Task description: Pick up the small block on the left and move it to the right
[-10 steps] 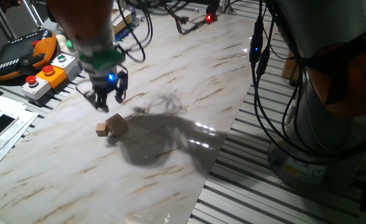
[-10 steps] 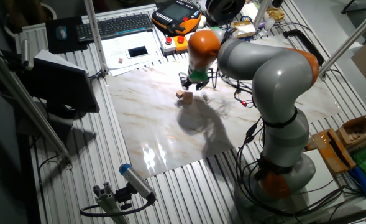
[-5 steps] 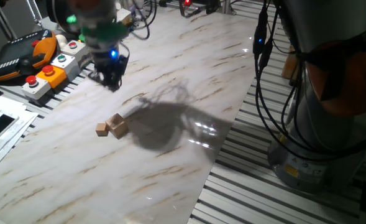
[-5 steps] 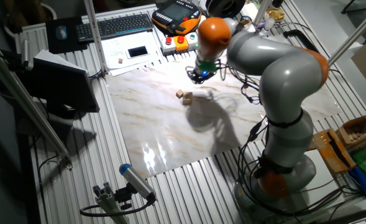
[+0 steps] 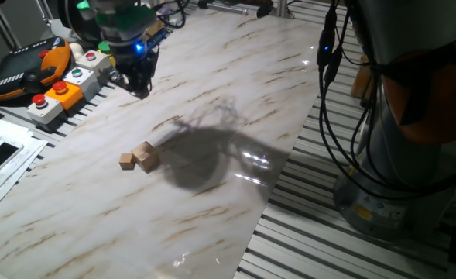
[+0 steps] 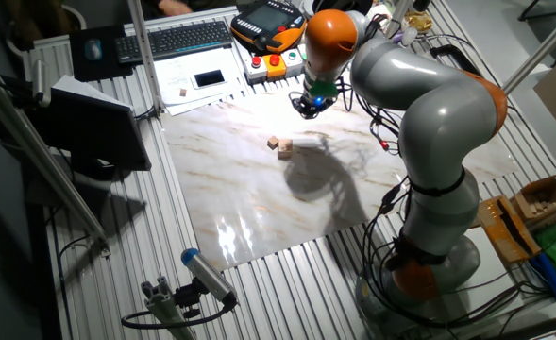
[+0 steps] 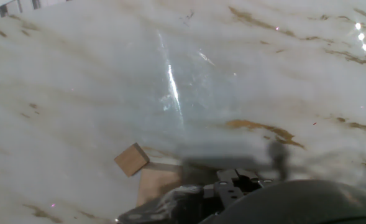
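While the hand [image 5: 137, 77] hangs in the air over the far-left part of the marble bench [image 5: 212, 194], it carries nothing; its fingers are closed. Small block [image 5: 145, 155] sits on the bench, well apart from the hand, touching or just beside the tiny darker cube [image 5: 126, 160] on its left in one fixed view. In the other fixed view the small block [image 6: 285, 147] and the tiny darker cube [image 6: 273, 143] sit mid-bench, the hand [image 6: 310, 102] near the bench's far edge. Hand view: tiny darker cube [image 7: 132, 159] and small block [image 7: 160, 183] low in frame, block partly hidden by dark hardware at the bottom edge.

Around: a button box [image 5: 57, 93] with red and green buttons and an orange-black pendant [image 5: 26, 66] sit just off the bench edge near the hand. Black cables [image 5: 332, 116] hang along the robot base on the right. Keyboard [image 6: 183, 38] and papers [image 6: 197, 80] lie beyond the bench. A cardboard box [image 6: 545, 198] holding wooden pieces stands at far right, off the bench. Nothing stands between hand and blocks.
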`<move>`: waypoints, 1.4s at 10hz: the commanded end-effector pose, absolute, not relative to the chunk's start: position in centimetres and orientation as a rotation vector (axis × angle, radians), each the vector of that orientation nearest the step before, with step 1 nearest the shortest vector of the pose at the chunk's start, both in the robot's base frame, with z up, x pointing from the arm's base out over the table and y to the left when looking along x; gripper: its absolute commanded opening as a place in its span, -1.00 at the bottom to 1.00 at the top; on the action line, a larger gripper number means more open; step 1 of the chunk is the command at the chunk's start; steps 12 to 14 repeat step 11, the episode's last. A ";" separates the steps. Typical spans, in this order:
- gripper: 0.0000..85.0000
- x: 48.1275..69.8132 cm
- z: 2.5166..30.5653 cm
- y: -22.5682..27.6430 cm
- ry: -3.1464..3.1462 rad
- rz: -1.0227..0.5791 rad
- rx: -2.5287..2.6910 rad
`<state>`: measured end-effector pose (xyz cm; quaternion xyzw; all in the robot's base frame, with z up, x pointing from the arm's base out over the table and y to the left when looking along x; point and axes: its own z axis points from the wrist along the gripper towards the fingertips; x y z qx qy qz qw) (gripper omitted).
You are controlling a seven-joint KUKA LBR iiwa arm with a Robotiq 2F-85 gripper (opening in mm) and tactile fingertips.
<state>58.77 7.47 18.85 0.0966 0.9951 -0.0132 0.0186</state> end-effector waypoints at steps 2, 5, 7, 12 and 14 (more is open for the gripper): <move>-0.98 58.7 18.9 7.4 3.099 -0.039 0.261; -0.98 58.8 19.2 7.0 3.113 -0.022 0.229; -0.98 58.7 19.3 6.8 3.119 -0.051 0.195; -0.98 58.8 19.3 6.8 3.120 -0.066 0.188; -0.98 58.8 19.3 6.8 3.120 -0.066 0.188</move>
